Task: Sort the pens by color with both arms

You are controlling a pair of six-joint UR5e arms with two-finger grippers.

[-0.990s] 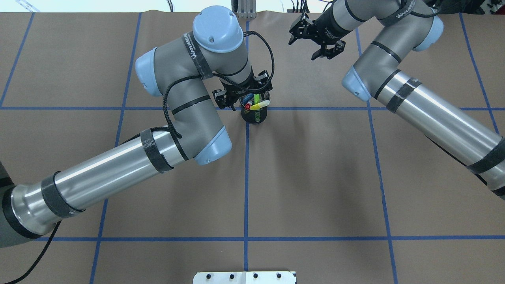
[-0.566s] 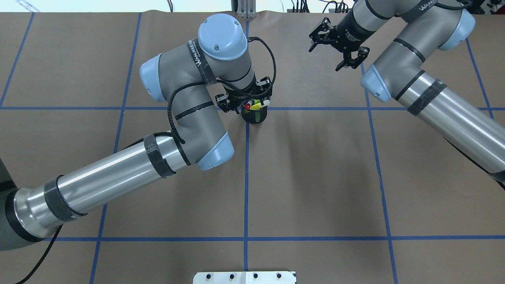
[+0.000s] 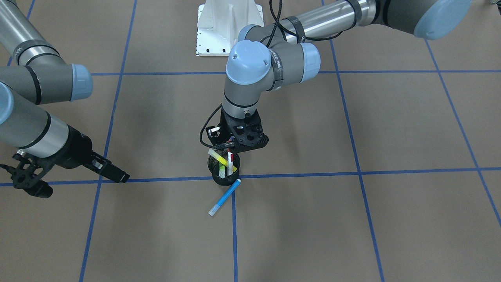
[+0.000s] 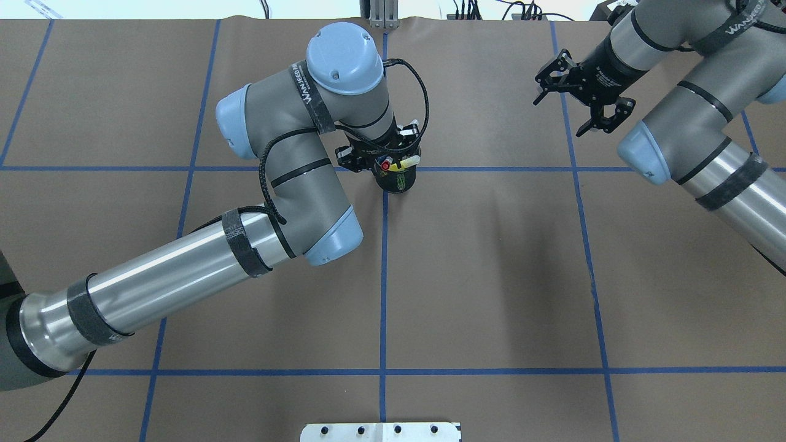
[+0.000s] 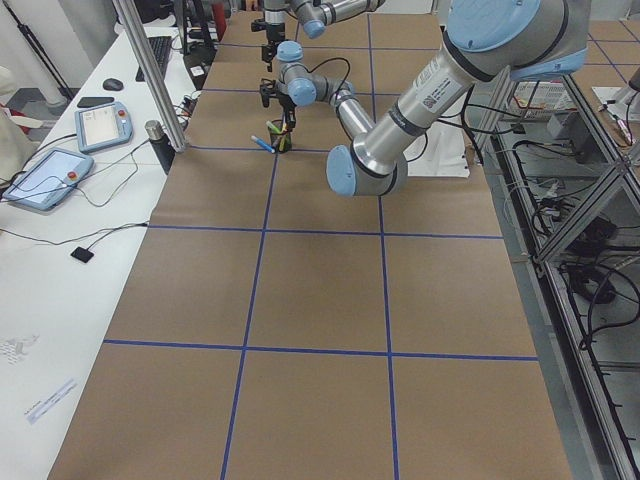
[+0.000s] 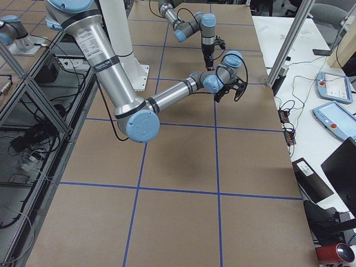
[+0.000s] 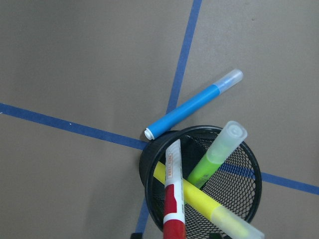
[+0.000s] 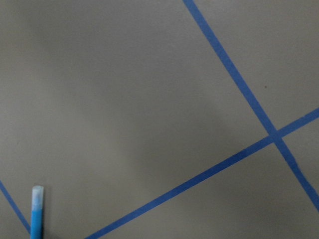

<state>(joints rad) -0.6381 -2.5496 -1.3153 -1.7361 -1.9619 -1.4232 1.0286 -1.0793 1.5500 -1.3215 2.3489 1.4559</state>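
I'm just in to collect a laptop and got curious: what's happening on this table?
It's a color-sorting job. The left claw hangs right over a black mesh cup that holds the yellow highlighter, green highlighter and red-capped marker; whether it grips one is unclear. The blue highlighter lies flat on the table beside the cup. The right claw is open and empty, off to the side, away from the pens.
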